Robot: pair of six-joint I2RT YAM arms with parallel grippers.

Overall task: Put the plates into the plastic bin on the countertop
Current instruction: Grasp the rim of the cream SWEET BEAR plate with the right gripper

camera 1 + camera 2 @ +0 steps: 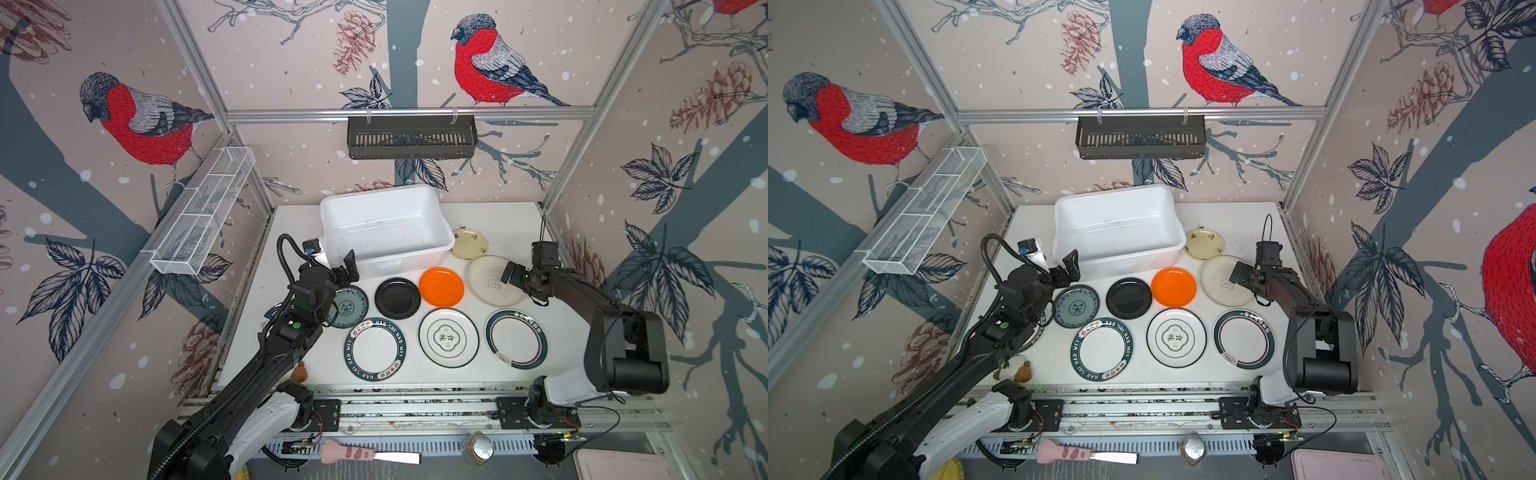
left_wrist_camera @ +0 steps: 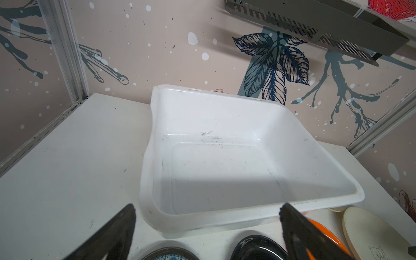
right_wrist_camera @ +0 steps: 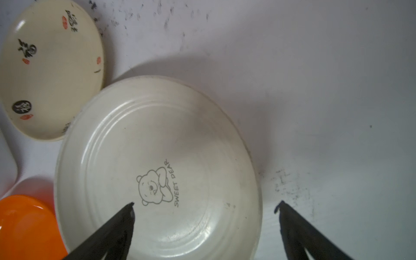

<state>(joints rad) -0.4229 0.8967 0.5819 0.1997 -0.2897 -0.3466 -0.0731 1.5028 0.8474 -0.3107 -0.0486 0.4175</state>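
Well, nothing is done yet: the plastic bin (image 1: pixel 405 258) stands empty on the countertop (image 1: pixel 503 218), the plates (image 1: pixel 441 286) all lie outside it, just in front or beside it, and the left gripper (image 2: pixel 207 208) and right gripper (image 3: pixel 206 203) hang near it, jaws apart, empty.

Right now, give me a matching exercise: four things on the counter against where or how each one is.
1 orange plate
2 plastic bin
3 right claw
4 teal plate

A empty, at the back
B open over the bear plate's edge
C just left of the black plate
D between black plate and bear plate

Pairs: 1-D, 2-A, 3-B, 4-C
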